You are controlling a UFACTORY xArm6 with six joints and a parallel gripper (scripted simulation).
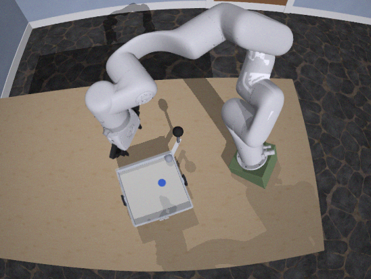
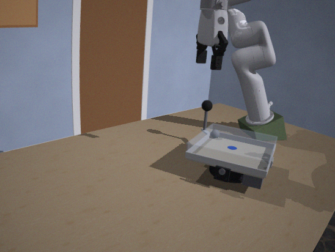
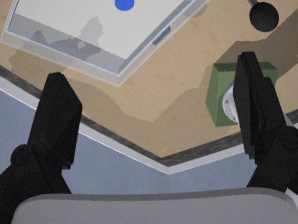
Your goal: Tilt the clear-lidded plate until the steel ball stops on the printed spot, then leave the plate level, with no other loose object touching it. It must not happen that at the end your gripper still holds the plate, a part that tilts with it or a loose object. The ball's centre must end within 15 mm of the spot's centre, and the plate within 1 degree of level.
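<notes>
Wooden table (image 2: 92, 189) carried the plate (image 2: 195, 156) on its pivot; the ball (image 2: 216, 133) sat in the plate's corner by the lever (image 2: 206, 106), apart from the spot (image 2: 231, 148); the gripper (image 2: 208, 58) hung wide and empty, well above the lever. Risk: an overshot tilt sending the ball past the spot; open table lay all round the plate.

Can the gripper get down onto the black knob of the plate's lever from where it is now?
Probably yes. The gripper is open and empty, high above the table. The black knob stands free above the plate's corner, with nothing between the two. The ball sits in the plate's corner, out of the way.
</notes>
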